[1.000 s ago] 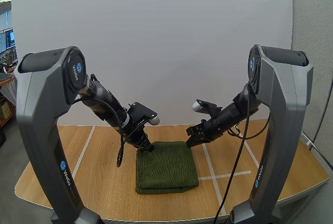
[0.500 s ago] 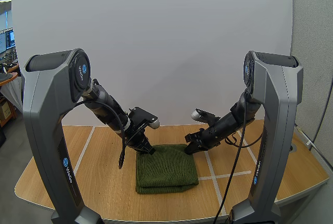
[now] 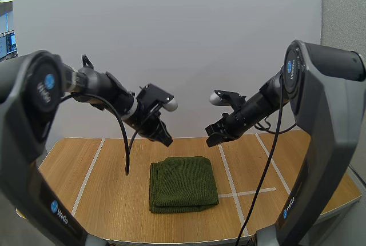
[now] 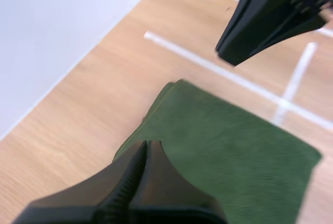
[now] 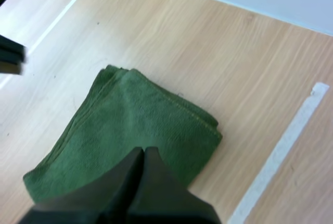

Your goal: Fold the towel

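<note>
A dark green towel [image 3: 183,183] lies folded into a thick square on the wooden table, flat and free of both arms. My left gripper [image 3: 166,141] hangs shut above the towel's far left corner, holding nothing. My right gripper [image 3: 210,141] hangs shut above the far right corner, also holding nothing. In the left wrist view my shut fingers [image 4: 143,156] point down at the towel [image 4: 229,156], with the other arm's gripper [image 4: 234,52] above its far side. The right wrist view has my shut gripper [image 5: 143,153] over the towel [image 5: 125,130].
White tape lines [image 3: 249,192] cross the wooden table [image 3: 103,200] beside and behind the towel. A white backdrop wall [image 3: 183,40] stands along the table's far edge. Bare wood lies to the left and right of the towel.
Both grippers have risen from the towel's far corners and now hang well above it. The towel stays folded and flat on the table.
</note>
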Available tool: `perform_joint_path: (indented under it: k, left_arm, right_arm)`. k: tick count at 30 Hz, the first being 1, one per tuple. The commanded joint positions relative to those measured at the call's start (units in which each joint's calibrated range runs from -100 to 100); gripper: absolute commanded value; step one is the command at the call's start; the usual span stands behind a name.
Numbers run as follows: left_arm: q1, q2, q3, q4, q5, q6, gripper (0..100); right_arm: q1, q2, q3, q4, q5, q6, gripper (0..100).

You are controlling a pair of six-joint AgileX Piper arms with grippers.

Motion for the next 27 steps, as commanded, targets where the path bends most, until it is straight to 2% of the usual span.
perform_joint_path:
  k: [1,9,11,13,15,17,18,19,22,27]
  left_arm:
    - [0.04,-9.7,1.1,2.0,7.1,-3.8,0]
    - [0.04,-17.3,6.2,5.6,9.8,-9.3,0]
    - [0.04,-17.4,7.2,5.7,11.4,-11.0,5]
    - [0.04,-17.4,8.4,6.3,12.3,-12.7,15]
    - [0.04,-17.4,9.5,7.5,12.9,-14.6,37]
    - [0.04,-17.4,10.4,8.3,12.9,-15.5,54]
    - [0.04,-17.4,11.0,9.0,13.1,-16.7,74]
    - [0.04,-17.4,11.4,9.1,13.1,-17.1,87]
    - [0.04,-17.4,11.9,10.0,13.3,-19.5,100]
    - [0.04,-17.4,11.9,13.3,13.3,-23.0,100]
  right_arm:
    - [-0.4,-4.0,0.6,-4.3,8.1,2.8,0]
    - [-0.9,-6.9,4.9,-4.4,9.1,2.8,0]
    - [-0.9,-7.7,5.8,-4.6,9.1,2.8,0]
    - [-0.9,-8.6,6.3,-5.2,9.1,2.8,0]
    - [-1.1,-9.8,6.6,-5.6,9.1,2.7,0]
    - [-1.6,-11.1,7.0,-5.6,9.1,1.9,0]
    - [-2.0,-12.1,7.2,-5.6,9.1,1.6,0]
    - [-2.5,-13.1,7.3,-5.6,9.1,1.6,0]
    - [-3.4,-15.1,7.4,-5.6,9.1,1.6,0]
    - [-4.2,-17.0,7.4,-6.2,9.1,1.3,0]
